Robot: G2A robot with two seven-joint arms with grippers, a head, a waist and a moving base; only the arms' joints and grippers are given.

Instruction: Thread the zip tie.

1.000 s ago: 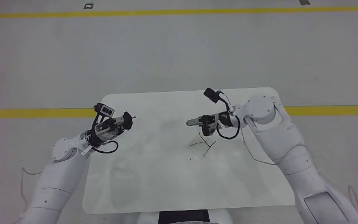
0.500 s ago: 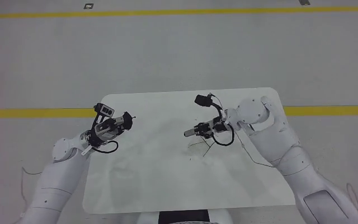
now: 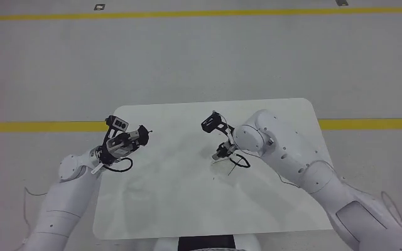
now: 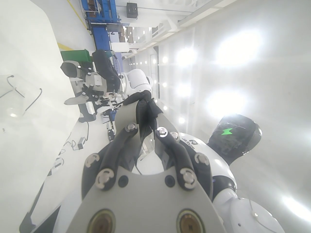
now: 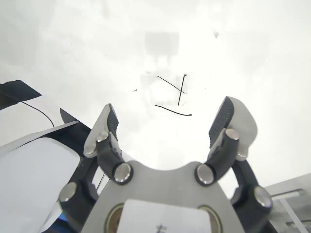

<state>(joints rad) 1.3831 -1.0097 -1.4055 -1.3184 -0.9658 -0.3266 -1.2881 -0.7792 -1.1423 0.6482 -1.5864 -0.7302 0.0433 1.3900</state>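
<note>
Thin black plastic zip ties (image 5: 181,89) lie crossed just 3 o'clock of the white table's (image 3: 163,201) centre. Our right gripper (image 5: 168,104) hovers above, jaws wide and empty; we should pinch one strand clear of the crossing. Our left gripper (image 4: 143,96) sits at 9 o'clock, jaws closed on a zip tie

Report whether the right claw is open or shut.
Open. In the right wrist view the right claw has its fingers spread wide, gripping nothing; zip ties lie on the table beyond.

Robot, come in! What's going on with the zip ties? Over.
Right gripper open above the zip ties. Left gripper shut, off aside. Ties loose on table, two crossed. Nothing blocking.
</note>
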